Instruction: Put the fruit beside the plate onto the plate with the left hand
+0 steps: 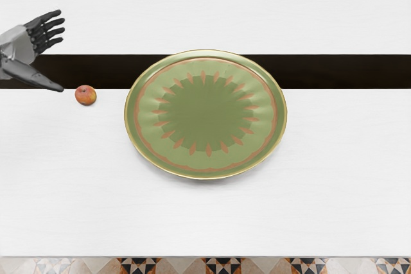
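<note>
1. Far left, the left hand hovers with fingers spread, holding nothing.
2. Just right of its thumb tip, not touching it, one small red-orange apple lies on the white table.
3. Further right of the hand sits one green, gold-rimmed plate; the apple lies beside its left rim.

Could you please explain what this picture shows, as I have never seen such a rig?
This is a simulator's render from a humanoid robot's head camera, looking down on a white table with a dark band. The grey-and-black left robot hand comes in at the upper left, fingers spread, holding nothing. Near it lies a small round reddish-orange fruit, left of a large round green plate with a gold rim. The fruit is not yet on the plate. The right arm is out of view.
</note>
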Controlling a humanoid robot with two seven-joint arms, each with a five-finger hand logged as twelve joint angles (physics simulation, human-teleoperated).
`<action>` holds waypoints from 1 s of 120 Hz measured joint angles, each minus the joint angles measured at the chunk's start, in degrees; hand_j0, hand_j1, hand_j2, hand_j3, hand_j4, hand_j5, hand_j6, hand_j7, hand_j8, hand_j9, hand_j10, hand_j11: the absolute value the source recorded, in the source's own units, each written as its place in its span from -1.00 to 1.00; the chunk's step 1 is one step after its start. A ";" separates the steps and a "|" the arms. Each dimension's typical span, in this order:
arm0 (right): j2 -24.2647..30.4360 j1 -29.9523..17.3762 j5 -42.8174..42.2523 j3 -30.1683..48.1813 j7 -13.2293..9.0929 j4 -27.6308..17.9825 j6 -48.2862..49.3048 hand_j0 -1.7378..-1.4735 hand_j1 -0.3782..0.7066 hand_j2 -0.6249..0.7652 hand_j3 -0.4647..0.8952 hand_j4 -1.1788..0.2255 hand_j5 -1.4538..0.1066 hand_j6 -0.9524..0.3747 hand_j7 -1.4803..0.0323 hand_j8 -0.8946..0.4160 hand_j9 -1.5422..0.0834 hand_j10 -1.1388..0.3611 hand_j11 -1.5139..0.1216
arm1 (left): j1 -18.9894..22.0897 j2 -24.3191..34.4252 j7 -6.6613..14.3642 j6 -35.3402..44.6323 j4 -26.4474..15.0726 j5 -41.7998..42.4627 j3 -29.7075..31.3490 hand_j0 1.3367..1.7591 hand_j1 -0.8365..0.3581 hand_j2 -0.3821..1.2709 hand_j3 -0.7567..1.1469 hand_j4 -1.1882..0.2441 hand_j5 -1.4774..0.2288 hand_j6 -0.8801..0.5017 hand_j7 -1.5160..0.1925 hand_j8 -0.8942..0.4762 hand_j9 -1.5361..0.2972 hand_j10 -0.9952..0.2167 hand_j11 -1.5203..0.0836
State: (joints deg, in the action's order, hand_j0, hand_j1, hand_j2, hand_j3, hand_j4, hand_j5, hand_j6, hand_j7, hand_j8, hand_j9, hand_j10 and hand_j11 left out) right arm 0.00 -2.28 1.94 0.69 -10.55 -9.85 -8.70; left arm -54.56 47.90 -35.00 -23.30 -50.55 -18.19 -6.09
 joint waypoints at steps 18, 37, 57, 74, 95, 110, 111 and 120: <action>0.00 0.00 0.12 -0.01 0.00 0.00 0.00 -0.40 -0.95 -0.10 -0.32 0.68 0.86 0.43 0.96 0.36 0.90 0.52 0.85 | -0.22 -1.31 0.00 0.34 0.99 -7.09 -0.23 0.52 0.96 -0.53 -0.21 0.64 0.71 0.25 0.75 0.28 0.65 0.61 0.87; 0.00 0.00 0.12 -0.06 0.00 0.01 0.00 -0.40 -0.95 -0.10 -0.32 0.68 0.86 0.43 0.96 0.36 0.90 0.52 0.85 | -4.62 -0.71 0.00 0.44 -0.53 -25.83 -0.24 0.52 0.96 -0.53 -0.21 0.63 0.71 0.25 0.75 0.28 0.65 0.61 0.87; 0.00 0.00 0.10 -0.08 0.00 0.00 0.00 -0.40 -0.95 -0.10 -0.32 0.68 0.86 0.43 0.96 0.36 0.90 0.52 0.85 | -18.40 -1.14 0.00 0.48 -2.14 -30.13 11.11 0.52 0.96 -0.53 -0.21 0.63 0.71 0.25 0.75 0.28 0.65 0.61 0.87; 0.00 0.00 0.11 -0.08 0.00 0.00 0.00 -0.40 -0.95 -0.10 -0.32 0.68 0.86 0.43 0.96 0.36 0.90 0.52 0.85 | -26.97 -7.42 0.00 1.41 -1.35 -18.67 29.73 0.52 0.96 -0.53 -0.21 0.63 0.71 0.25 0.75 0.28 0.66 0.61 0.87; 0.00 0.00 0.12 -0.08 0.00 0.00 0.00 -0.40 -0.95 -0.10 -0.32 0.68 0.86 0.43 0.96 0.36 0.90 0.52 0.85 | -37.84 -14.22 0.00 1.78 -0.97 -9.61 48.38 0.52 0.96 -0.53 -0.20 0.64 0.71 0.25 0.75 0.28 0.66 0.62 0.87; 0.00 0.00 0.11 -0.08 0.00 0.00 0.00 -0.40 -0.95 -0.10 -0.32 0.68 0.86 0.43 0.96 0.36 0.90 0.52 0.85 | -40.12 -18.61 0.00 1.69 -1.18 -8.16 58.87 0.52 0.96 -0.53 -0.21 0.64 0.71 0.25 0.75 0.28 0.66 0.62 0.87; 0.00 0.00 0.11 -0.08 0.00 0.00 0.00 -0.40 -0.95 -0.10 -0.32 0.68 0.86 0.43 0.96 0.36 0.90 0.52 0.85 | -40.35 -19.06 0.00 1.68 -1.19 -8.12 59.65 0.52 0.96 -0.53 -0.21 0.64 0.71 0.25 0.75 0.28 0.66 0.62 0.87; 0.00 0.00 0.11 -0.08 0.00 0.01 0.00 -0.40 -0.95 -0.10 -0.32 0.68 0.86 0.43 0.96 0.36 0.90 0.52 0.85 | -42.16 -20.97 0.00 1.59 -1.25 -7.79 66.24 0.52 0.96 -0.53 -0.20 0.64 0.71 0.25 0.75 0.28 0.66 0.62 0.87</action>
State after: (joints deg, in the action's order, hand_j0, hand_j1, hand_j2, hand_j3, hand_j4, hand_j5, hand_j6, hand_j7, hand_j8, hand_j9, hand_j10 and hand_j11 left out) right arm 0.00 -2.29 2.05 0.62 -10.55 -9.84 -8.70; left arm -96.72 26.94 -35.00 -21.72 -51.80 -25.99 60.15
